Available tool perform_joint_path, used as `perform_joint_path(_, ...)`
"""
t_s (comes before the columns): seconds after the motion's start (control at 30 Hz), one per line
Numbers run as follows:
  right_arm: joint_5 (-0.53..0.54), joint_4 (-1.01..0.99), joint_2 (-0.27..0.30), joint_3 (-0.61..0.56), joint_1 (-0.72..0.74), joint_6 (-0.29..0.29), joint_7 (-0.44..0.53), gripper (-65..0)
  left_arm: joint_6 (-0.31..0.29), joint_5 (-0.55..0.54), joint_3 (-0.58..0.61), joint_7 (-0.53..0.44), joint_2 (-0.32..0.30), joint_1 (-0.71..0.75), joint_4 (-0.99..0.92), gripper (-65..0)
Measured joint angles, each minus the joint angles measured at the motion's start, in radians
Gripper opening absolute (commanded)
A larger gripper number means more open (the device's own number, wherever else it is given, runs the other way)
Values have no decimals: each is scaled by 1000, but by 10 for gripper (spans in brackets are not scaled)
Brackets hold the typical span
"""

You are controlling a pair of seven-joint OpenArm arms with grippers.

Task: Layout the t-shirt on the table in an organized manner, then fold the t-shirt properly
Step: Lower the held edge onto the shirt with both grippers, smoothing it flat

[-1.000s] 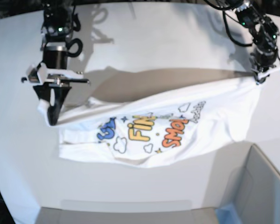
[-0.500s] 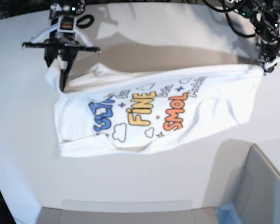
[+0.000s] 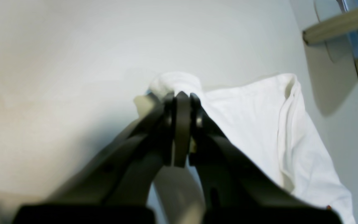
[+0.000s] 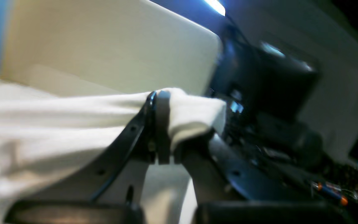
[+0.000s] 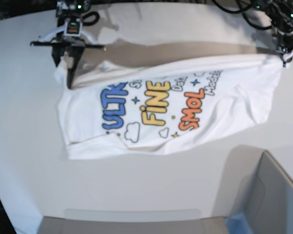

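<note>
The white t-shirt (image 5: 161, 107) is stretched print side up over the white table (image 5: 29, 146), its blue, yellow and orange letters showing. In the base view my right gripper (image 5: 68, 78) is shut on the shirt's far left corner. My left gripper (image 5: 284, 58) is shut on the far right corner. The near edge of the cloth lies on the table, and the far edge hangs taut between the grippers. The left wrist view has my left gripper (image 3: 181, 95) pinching a bunched bit of t-shirt (image 3: 259, 124). In the right wrist view my right gripper (image 4: 162, 95) clamps the t-shirt (image 4: 57, 124).
A grey box (image 5: 278, 195) with a blue corner (image 5: 239, 224) sits at the near right of the table. A flat grey panel (image 5: 132, 217) lies along the front edge. Black cables (image 5: 234, 7) hang behind the left arm.
Both grippers have moved toward the far side of the table, dragging the t-shirt with them. The cloth has spread flatter, and more of the print shows.
</note>
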Motion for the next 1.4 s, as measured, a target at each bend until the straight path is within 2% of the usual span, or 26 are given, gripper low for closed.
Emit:
perform_joint_path(0.3, -7, -121, 3, -27, 40, -1, -14, -650, 0, -2, 0, -3, -4, 0, 2, -650)
perform_joint_path(0.37, -7, -122, 8, -27, 51, -1, -84, -650, 0, 0, 2, -2, -4, -17, 2, -650)
perform_joint_path(0.47, -2, -122, 27, -33, 80, 2, -132, -650, -1, 0, 2, 5, -6, -48, 3, -650)
perform_joint_path(0.53, 34, -122, 26, -34, 103, 7, -143, -650, -1, 5, 3, 79, -26, -72, 3, -650)
perform_joint_path(0.63, 95, -122, 27, -34, 128, 88, -168, -650, 5, 11, 29, 158, -74, -127, 2, -650)
perform_joint_path(0.7, 160, -122, 23, -34, 134, 129, -232, -650, 3, 6, 36, 175, -92, -169, 2, -650)
perform_joint_path(0.83, 273, -124, 25, -44, 163, 164, -319, -650, 119, -2, 48, 193, -87, -208, 3, -650)
perform_joint_path(0.9, 293, -124, 31, -55, 180, 201, -365, -650, 151, 15, 96, 193, -113, -204, -16, -650)
perform_joint_path(1.03, 346, -132, 35, -84, 201, 220, -443, -650, 188, 7, 207, 175, -196, -225, -125, -650)
perform_joint_path(1.13, 362, -145, 37, -105, 226, 225, -455, -650, 211, 12, 227, 165, -200, -256, -186, -650)
perform_joint_path(1.27, 361, -169, 39, -105, 250, 227, -454, -650, 210, 11, 231, 147, -203, -267, -193, -650)
perform_joint_path(1.4, 404, -224, 36, -106, 285, 239, -462, -650, 209, 10, 239, 144, -203, -293, -201, -650)
